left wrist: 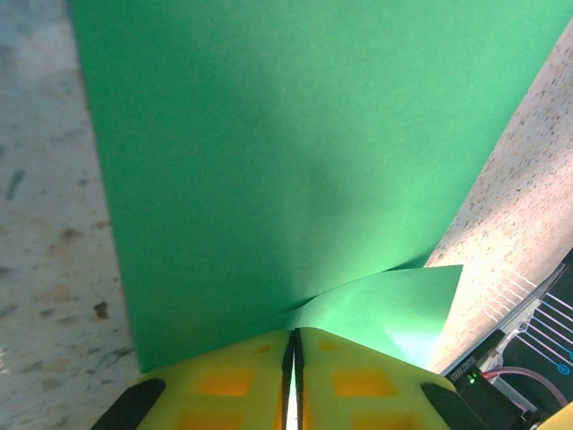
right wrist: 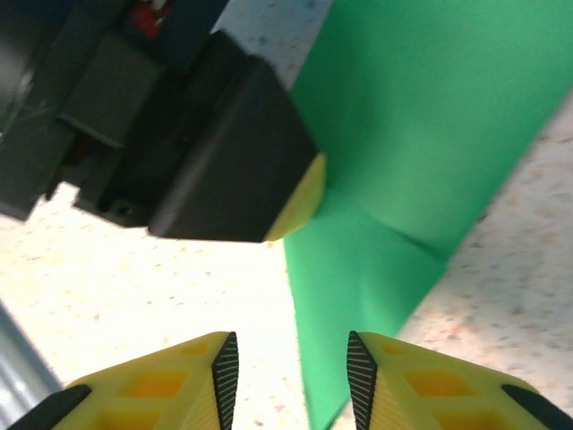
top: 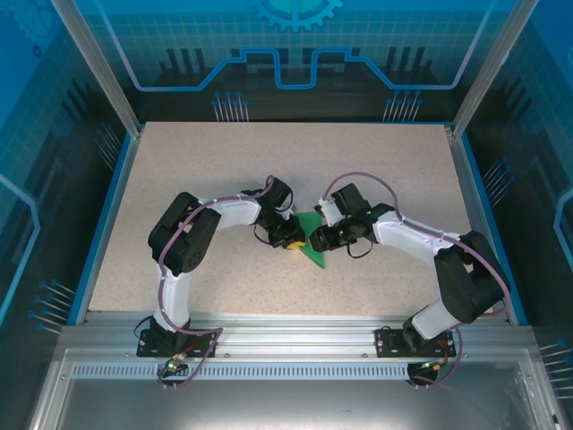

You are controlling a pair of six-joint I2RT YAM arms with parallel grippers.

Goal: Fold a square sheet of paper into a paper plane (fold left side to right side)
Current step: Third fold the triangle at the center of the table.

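table (top: 224, 161): speckled beige top, metal rail along the near edge
room: blue-lit panels (top: 54, 134) with a circuit pattern, aluminium posts at the corners
left gripper (left wrist: 294, 345): yellow fingers squeezed together, pinching the sheet's edge
square sheet of paper (top: 315, 244): mid-table between both grippers, partly folded over; long axis runs far-to-near, point aimed at the near edge, leaning a bit right
right gripper (right wrist: 293, 358): jaws apart, nothing in them, right at the sheet's edge

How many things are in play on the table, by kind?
green paper sheet: 1
grippers: 2 (left gripper shut on the sheet's edge, right gripper open above it)
Total: 3
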